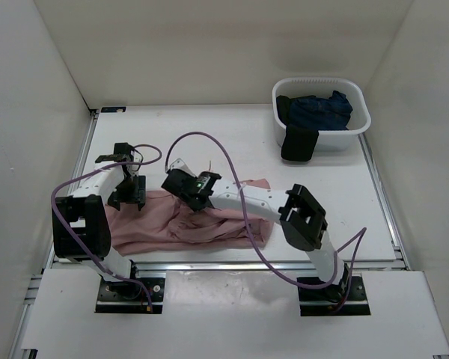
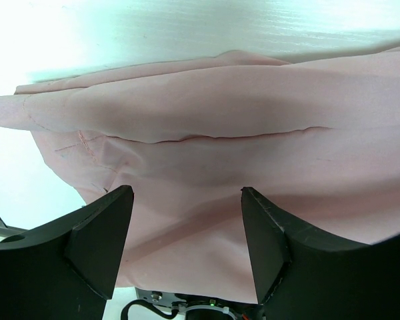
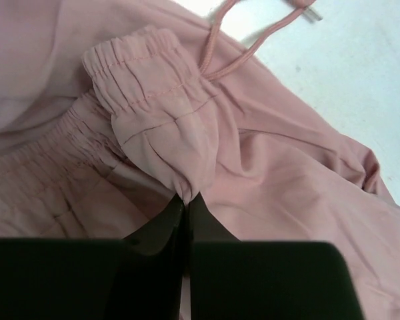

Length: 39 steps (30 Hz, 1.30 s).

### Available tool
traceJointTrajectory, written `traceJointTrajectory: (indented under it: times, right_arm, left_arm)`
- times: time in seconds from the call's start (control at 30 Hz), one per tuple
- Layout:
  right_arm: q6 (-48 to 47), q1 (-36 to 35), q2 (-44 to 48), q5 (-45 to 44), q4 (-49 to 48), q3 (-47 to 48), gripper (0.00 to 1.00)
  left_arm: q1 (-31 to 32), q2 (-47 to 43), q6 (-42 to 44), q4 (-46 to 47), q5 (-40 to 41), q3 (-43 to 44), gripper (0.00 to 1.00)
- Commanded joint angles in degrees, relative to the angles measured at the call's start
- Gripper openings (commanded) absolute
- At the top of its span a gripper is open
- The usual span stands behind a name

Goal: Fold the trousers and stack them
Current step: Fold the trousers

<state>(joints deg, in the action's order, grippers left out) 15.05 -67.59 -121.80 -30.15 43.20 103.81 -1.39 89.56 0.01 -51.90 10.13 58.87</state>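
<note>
surface: white tabletop | near-left to centre: pink trousers lying crumpled, spread sideways along the near edge | far-right corner: white bin standing on it, well apart from the trousers

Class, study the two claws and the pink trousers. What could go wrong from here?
The right claw pinches only a small fold by the waistband; it may slip when lifted. The left claw hangs open over the trousers, so a one-sided pull could drag and bunch them. The loose drawstring might snag.
</note>
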Motion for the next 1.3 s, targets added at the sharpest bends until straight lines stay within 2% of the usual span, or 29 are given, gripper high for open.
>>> traceJointTrajectory:
  times: [0.0, 0.2, 0.3, 0.47, 0.5, 0.6, 0.7, 0.73, 0.77, 0.87, 0.93, 1.0, 1.07, 1.13, 1.17, 1.2, 1.23, 1.27]
  right_arm:
    - [2.87, -0.52, 9.62, -2.89, -0.4, 0.01, 0.0]
    - [3.06, -7.28, 21.94, -4.57, -3.3, -8.88, 0.0]
    - [4.73, -7.82, 21.95, -0.01, -4.08, -13.09, 0.0]
    - [4.82, -8.34, 17.31, 5.8, -11.46, -18.81, 0.0]
    - [4.29, -8.34, 14.6, 7.11, -13.56, -18.82, 0.0]
    - [2.1, -8.34, 7.29, 12.38, -11.93, -14.79, 0.01]
    - [-0.89, -8.34, 5.08, 17.21, -11.12, -11.52, 0.16]
    - [-1.51, -8.34, 5.69, 18.01, -11.12, -11.52, 0.41]
    - [-2.21, -8.34, 7.43, 18.02, -11.12, -11.52, 0.55]
    - [-2.22, -8.34, 11.3, 15.57, -10.33, -11.52, 0.72]
    - [-2.22, -8.34, 13.24, 15.56, -9.19, -11.52, 0.73]
    - [0.14, -8.34, 16.41, 14.69, -9.19, -11.0, 0.73]
    - [1.82, -7.82, 20.17, 13.55, -11.72, -14.59, 0.73]
    - [6.12, -6.77, 22.03, 11.79, -13.14, -17.84, 0.67]
    - [8.48, -5.98, 22.65, 10.56, -12.45, -19.42, 0.59]
    - [11.38, -4.14, 23.35, 7.16, -11.39, -21.96, 0.38]
    - [18.19, -3.26, 24.58, 4.78, -9.9, -23.2, 0.27]
    - [21.83, -2.55, 25.63, 2.14, -6.58, -24.52, 0.1]
  left_arm:
    - [-0.28, -1.49, -0.01, 0.48, 0.42, 0.02, 0.77]
    - [-0.28, -1.49, -0.01, 0.48, 0.42, 0.02, 0.77]
    - [-0.28, -0.44, -0.01, 0.48, 0.94, 0.63, 0.77]
    - [-0.28, 0.09, -0.01, 0.48, 0.94, 1.16, 0.77]
    - [-0.28, 0.09, -0.01, 0.48, 0.94, 1.16, 0.77]
    - [-0.28, 0.09, -0.01, 0.48, 0.94, 0.63, 0.77]
    - [-0.28, 0.62, -0.01, 0.48, 0.94, 0.63, 0.77]
    - [-0.28, 0.62, -0.01, 0.48, 0.94, 0.63, 0.77]
    - [-0.28, 0.62, -0.01, 0.48, 0.94, 0.63, 0.77]
    - [-0.28, 0.62, -0.01, 0.48, 0.94, 0.63, 0.77]
    - [-0.28, 0.62, -0.01, 0.48, 0.94, 0.63, 0.77]
    - [-0.28, 0.62, -0.01, 0.48, 0.94, 0.63, 0.77]
    - [-0.28, 0.62, -0.01, 0.48, 0.94, 1.16, 0.77]
    - [-0.28, 0.62, -0.01, -0.04, 0.94, 1.16, 0.77]
    - [-0.28, 0.62, -0.01, -0.04, 1.47, 1.16, 0.77]
    - [-0.28, 0.62, -0.01, -0.04, 1.47, 1.16, 0.77]
    - [-0.28, 0.09, -0.01, -0.04, 1.47, 1.16, 0.77]
    - [-0.28, 0.09, -0.01, -0.74, 1.47, 1.68, 0.77]
